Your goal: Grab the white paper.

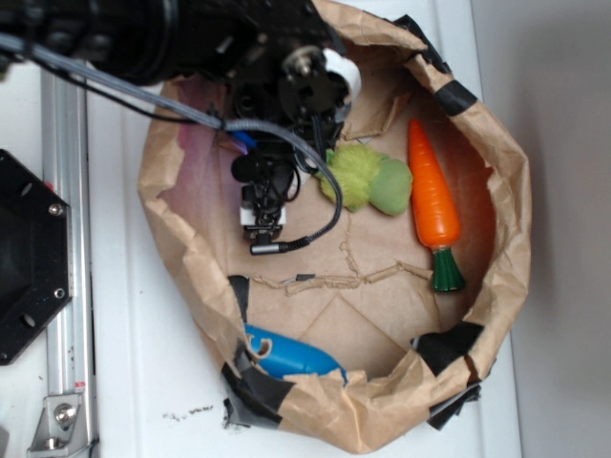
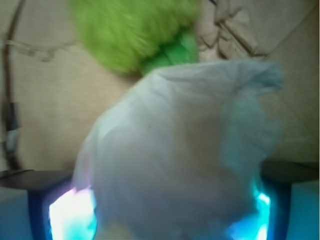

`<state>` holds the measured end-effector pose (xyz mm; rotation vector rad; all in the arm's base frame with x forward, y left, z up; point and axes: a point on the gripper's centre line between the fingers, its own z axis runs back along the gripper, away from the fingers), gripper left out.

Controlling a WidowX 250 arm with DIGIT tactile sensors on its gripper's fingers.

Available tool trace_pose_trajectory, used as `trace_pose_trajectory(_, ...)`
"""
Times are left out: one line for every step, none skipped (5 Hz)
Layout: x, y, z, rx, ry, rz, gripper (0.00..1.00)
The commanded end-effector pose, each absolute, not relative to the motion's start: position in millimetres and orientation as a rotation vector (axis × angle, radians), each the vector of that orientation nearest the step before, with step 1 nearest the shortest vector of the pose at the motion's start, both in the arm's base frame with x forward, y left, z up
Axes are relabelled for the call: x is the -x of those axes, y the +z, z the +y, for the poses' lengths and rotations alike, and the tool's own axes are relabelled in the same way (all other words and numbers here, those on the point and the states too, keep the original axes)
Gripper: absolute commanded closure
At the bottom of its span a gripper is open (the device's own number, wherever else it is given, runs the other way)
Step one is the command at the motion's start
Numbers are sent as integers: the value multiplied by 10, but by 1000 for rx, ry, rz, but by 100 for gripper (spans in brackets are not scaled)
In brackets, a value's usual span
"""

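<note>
White paper [image 2: 175, 160] fills wrist view, wedged between end effector [image 2: 160, 210] fingers [image 2: 37, 200], gripped tight. Fuzzy green toy [image 1: 368, 179] just beyond. Toy carrot [image 1: 434, 205] beside toy, inside brown paper bag [image 1: 506, 258]. Blue object [image 1: 291, 355] at bag rim.

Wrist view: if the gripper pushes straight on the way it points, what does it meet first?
The crumpled white paper ball, already filling the space between the gripper fingers. The fuzzy green toy lies beyond it; how far is unclear.
</note>
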<state>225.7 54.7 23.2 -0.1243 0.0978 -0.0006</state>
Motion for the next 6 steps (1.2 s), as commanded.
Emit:
trace_pose_trajectory(-2279,291,485,116,-2,52,0)
trace_pose_trajectory(-2309,385,576,157,66,17,0)
trace_pose_trajectory(-2366,445,608,166,99,-1,0)
trace_pose_trajectory(-2372,385,617,133,110,9,86)
trace_pose_trajectory(-2368,363,614,130,120,14,100)
trace_pose_trajectory(-2368,408,606,133,121,11,100)
